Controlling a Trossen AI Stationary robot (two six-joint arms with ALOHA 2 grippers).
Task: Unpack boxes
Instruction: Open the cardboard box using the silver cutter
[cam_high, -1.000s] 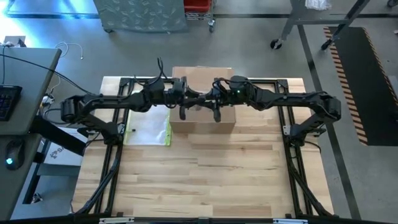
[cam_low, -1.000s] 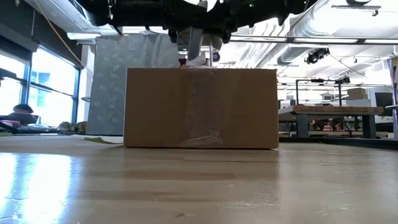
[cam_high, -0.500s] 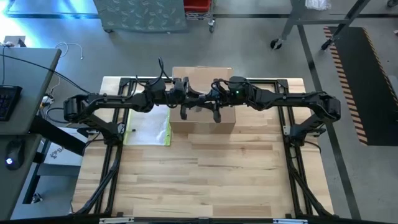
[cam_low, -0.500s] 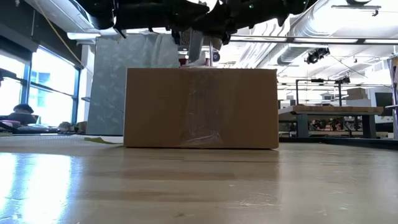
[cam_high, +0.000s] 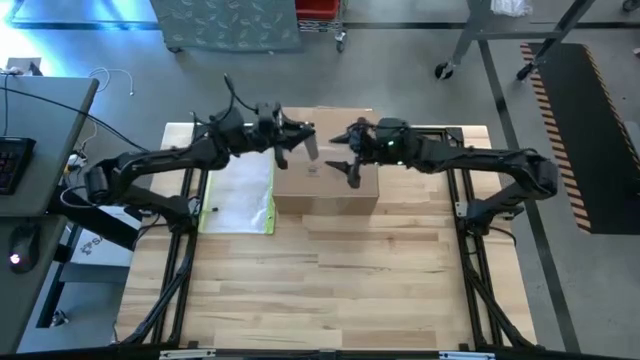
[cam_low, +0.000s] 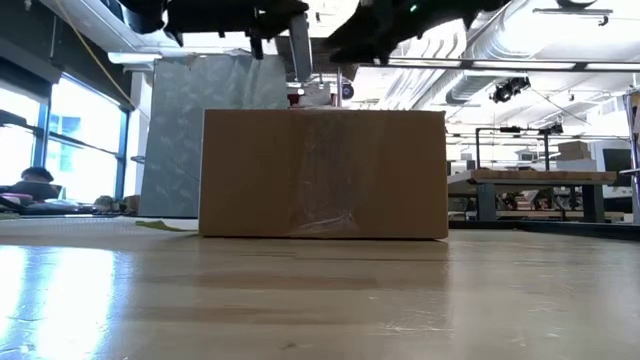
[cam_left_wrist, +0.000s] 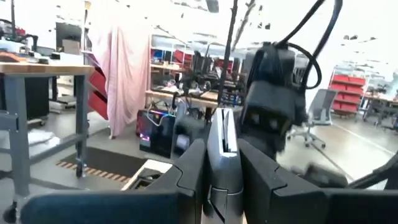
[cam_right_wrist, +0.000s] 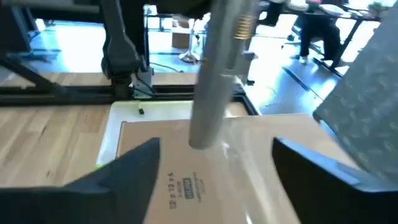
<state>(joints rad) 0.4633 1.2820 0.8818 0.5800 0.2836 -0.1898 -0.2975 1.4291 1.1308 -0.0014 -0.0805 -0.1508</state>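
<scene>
Cardboard box (cam_high: 326, 170) below: left claw (cam_high: 296, 142) grips what looks like a metal tool (cam_right_wrist: 217, 68); right claw (cam_high: 345, 160) gapes empty.

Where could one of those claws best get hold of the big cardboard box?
Probably a top flap's edge along the taped middle seam, coming straight down from above. The cardboard box sits flat and closed, and its walls look too far apart for even the open right gripper hovering over it.
</scene>
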